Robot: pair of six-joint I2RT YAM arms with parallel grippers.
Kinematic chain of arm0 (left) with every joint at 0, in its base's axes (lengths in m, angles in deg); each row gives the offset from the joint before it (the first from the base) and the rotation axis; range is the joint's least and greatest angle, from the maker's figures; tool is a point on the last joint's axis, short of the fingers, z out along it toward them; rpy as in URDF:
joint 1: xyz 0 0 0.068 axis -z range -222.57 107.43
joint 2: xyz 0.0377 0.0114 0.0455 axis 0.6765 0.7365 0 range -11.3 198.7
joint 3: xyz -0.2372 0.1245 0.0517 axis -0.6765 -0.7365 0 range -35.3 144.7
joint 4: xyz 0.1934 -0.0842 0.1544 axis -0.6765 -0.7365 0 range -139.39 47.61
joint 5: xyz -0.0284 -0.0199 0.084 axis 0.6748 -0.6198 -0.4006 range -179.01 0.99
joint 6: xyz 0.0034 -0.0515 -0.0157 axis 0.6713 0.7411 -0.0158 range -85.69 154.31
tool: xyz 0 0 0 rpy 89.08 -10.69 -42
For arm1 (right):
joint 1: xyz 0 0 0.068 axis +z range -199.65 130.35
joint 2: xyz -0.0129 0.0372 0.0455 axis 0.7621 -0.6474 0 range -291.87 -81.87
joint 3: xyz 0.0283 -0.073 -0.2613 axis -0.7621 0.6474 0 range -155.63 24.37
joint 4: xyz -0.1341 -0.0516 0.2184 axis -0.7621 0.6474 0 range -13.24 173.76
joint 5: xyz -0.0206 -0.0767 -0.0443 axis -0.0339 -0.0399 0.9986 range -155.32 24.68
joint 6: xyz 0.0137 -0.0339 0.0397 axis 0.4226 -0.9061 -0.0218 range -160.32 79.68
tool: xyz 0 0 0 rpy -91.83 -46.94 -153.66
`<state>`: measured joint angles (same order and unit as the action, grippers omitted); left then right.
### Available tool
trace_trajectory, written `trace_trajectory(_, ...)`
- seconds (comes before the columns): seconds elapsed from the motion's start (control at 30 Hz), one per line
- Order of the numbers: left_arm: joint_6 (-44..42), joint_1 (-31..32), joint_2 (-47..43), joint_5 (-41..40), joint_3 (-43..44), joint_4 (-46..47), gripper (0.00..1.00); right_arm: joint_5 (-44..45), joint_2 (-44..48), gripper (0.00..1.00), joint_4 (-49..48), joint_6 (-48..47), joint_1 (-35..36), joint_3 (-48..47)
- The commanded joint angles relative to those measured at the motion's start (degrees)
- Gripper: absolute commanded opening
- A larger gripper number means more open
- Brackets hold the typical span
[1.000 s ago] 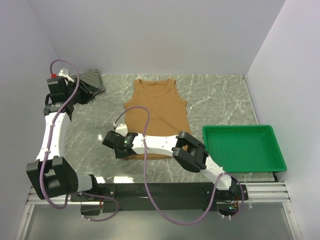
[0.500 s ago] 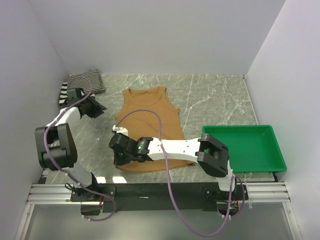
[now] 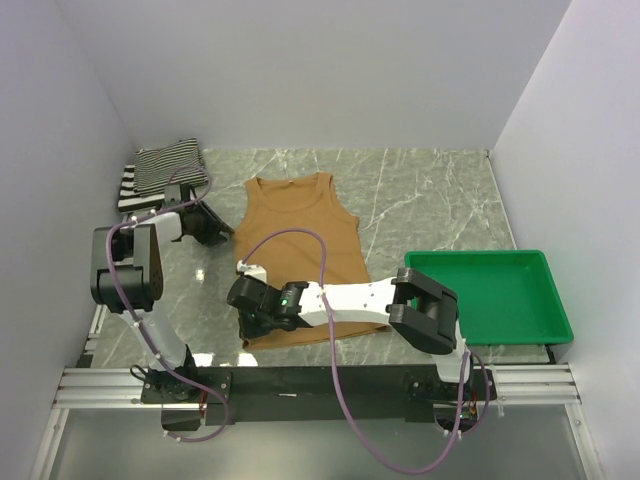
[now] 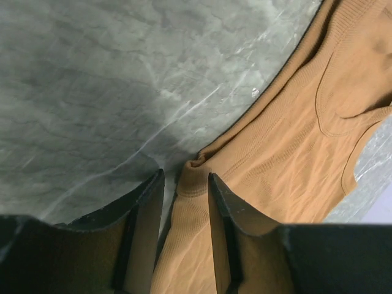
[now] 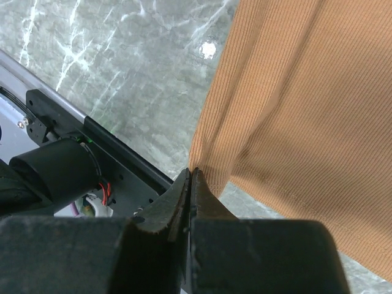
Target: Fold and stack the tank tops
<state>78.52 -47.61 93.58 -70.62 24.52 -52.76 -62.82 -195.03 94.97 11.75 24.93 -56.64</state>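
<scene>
Tan tank top [image 3: 300, 230] lay flat mid-table. We had right gripper [image 5: 190, 174] pinched shut on its near-left hem corner; left gripper [image 4: 185, 180] open, jaws straddling the left side edge. Looked like grasping for first fold. Next: close left, lift both together.

Grey-green marbled stone-look tabletop [image 3: 420, 190] — boxed in by plain pale matte walls [image 3: 320, 70] on three sides, softly, evenly lit
</scene>
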Motion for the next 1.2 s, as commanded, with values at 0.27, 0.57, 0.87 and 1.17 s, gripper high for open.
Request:
trace_trajectory(0.27, -1.14, 1.35, 1.99, -1.08, 1.97, 1.76, 0.31, 0.92, 1.98, 0.0, -1.17, 1.28, -0.23, -0.02)
trace_trajectory(0.57, -1.4, 1.35, 2.08, -3.18, 5.84, -0.34, 0.01, 0.32, -1.43, 0.0, 1.91, 1.28, -0.32, -6.33)
trace_trajectory(0.87, -2.1, -1.02, 0.85, -10.48, 12.87, -7.12, 0.01, -7.5, -9.18, 0.0, 2.96, 0.93, 0.03, -19.43)
trace_trajectory(1.17, -2.11, 1.96, 0.06, -11.8, 15.51, -9.14, 0.01, -6.99, -2.07, 0.0, -2.47, 2.59, -2.51, -7.53)
